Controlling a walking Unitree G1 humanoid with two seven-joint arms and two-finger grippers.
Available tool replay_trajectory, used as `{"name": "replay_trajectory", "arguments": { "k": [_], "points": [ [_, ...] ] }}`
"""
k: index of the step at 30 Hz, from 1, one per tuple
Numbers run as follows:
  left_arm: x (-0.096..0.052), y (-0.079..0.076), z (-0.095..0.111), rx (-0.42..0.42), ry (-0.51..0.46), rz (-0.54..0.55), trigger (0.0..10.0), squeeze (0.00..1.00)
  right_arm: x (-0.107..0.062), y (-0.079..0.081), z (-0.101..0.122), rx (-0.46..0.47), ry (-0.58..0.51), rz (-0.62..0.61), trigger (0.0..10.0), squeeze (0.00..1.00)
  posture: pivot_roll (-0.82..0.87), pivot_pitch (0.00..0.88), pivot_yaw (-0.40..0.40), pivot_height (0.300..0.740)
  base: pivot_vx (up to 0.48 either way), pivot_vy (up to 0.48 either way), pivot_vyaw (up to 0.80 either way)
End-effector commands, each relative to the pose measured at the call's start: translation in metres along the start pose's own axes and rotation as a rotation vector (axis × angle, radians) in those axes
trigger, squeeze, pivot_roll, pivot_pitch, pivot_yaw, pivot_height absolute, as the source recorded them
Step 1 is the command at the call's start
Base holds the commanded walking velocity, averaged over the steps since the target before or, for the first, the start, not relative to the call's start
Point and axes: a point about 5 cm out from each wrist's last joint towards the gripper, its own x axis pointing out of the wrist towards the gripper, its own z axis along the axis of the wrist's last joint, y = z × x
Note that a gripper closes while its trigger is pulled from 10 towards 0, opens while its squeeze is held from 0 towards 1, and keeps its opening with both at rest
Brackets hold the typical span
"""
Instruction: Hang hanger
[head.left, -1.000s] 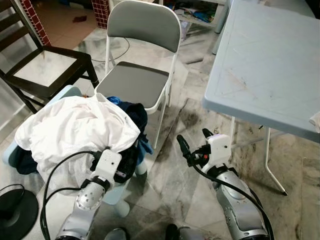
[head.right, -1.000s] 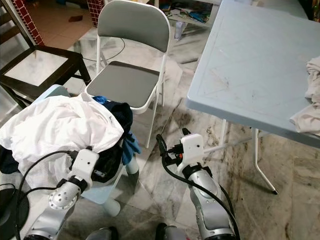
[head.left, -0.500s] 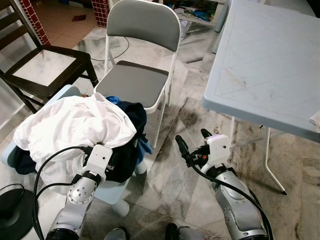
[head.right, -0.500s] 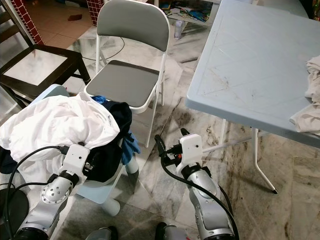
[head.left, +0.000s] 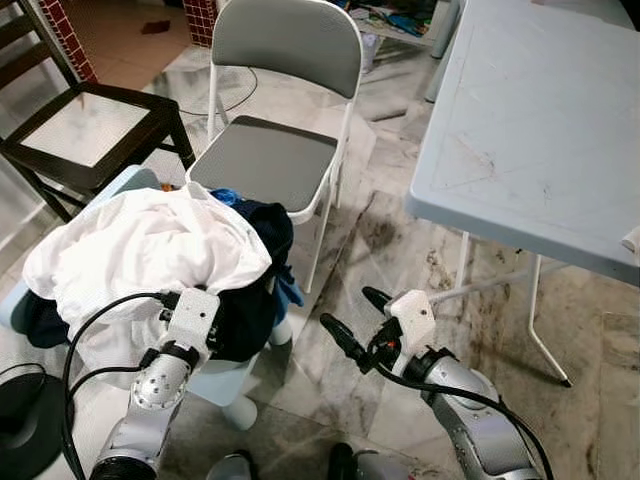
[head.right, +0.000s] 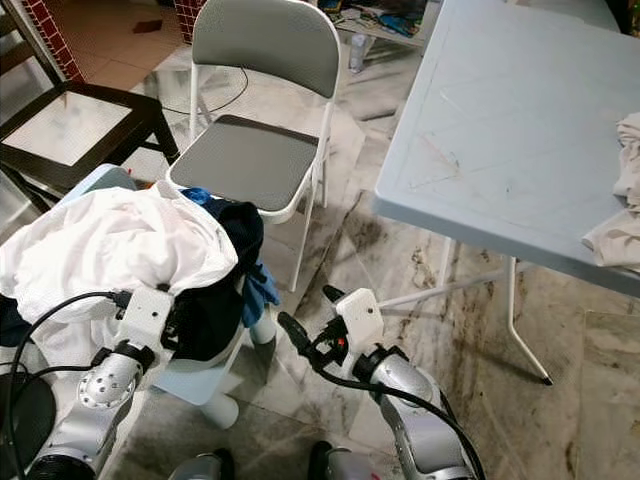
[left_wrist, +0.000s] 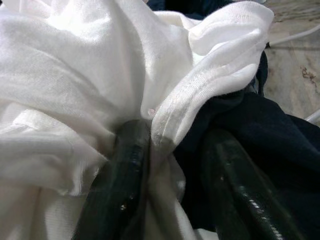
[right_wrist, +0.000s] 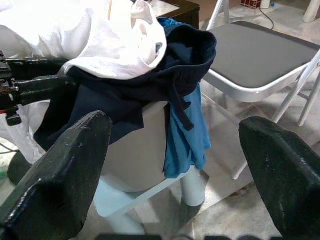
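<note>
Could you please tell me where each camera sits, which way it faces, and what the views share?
Left eye and right eye views: on the head, looking down at the folding chair, table and both arms.
Left wrist view: along the left gripper, its fingers in the white garment.
Right wrist view: between the open right gripper fingers, toward the laundry pile.
Shared: the white garment and dark clothes.

You have two chairs in front of you: one grey folding chair and, beside it, one dark wooden chair. Next to the folding chair stands one pale blue folding table, carrying one crumpled cloth. In front of the folding chair sits one heap of laundry: one white garment, one dark navy garment and one bright blue garment. One black round base lies beside the heap.
</note>
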Motion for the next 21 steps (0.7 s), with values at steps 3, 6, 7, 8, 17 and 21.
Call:
{"name": "replay_trajectory", "arguments": {
  "k": [3, 6, 7, 8, 17, 21],
  "points": [
    [-0.001, 0.007, -0.003, 0.011, 0.007, 0.052, 0.0, 0.0, -0.001, 0.006, -0.001, -0.011, 0.013, 0.033, 10.0, 0.0, 0.16, 0.246, -0.07, 0.74, 0.0, 0.0, 0.0],
    [-0.003, 0.015, 0.0, 0.031, -0.02, 0.122, 0.0, 0.0, -0.001, 0.006, -0.003, 0.0, 0.015, 0.031, 10.0, 0.0, 0.16, 0.247, -0.069, 0.74, 0.0, 0.0, 0.0],
    [-0.003, 0.015, 0.0, 0.031, -0.02, 0.122, 0.0, 0.0, -0.001, 0.006, -0.003, 0.0, 0.015, 0.031, 10.0, 0.0, 0.16, 0.247, -0.069, 0.74, 0.0, 0.0, 0.0],
    [-0.004, 0.021, 0.004, 0.042, -0.044, 0.165, 0.0, 0.0, -0.001, 0.005, -0.003, -0.003, 0.016, 0.026, 10.0, 0.0, 0.16, 0.247, -0.069, 0.74, 0.0, 0.0, 0.0],
    [-0.014, 0.054, 0.014, 0.054, -0.114, 0.407, 0.0, 0.0, 0.0, 0.005, -0.004, -0.023, 0.026, 0.025, 10.0, 0.0, 0.17, 0.247, -0.072, 0.74, 0.0, 0.0, 0.0],
    [-0.017, 0.044, -0.001, 0.02, -0.042, 0.374, 0.0, 0.0, 0.0, 0.004, -0.005, -0.033, 0.033, 0.022, 10.0, 0.0, 0.17, 0.248, -0.074, 0.74, 0.0, 0.0, 0.0]
  ]
}}
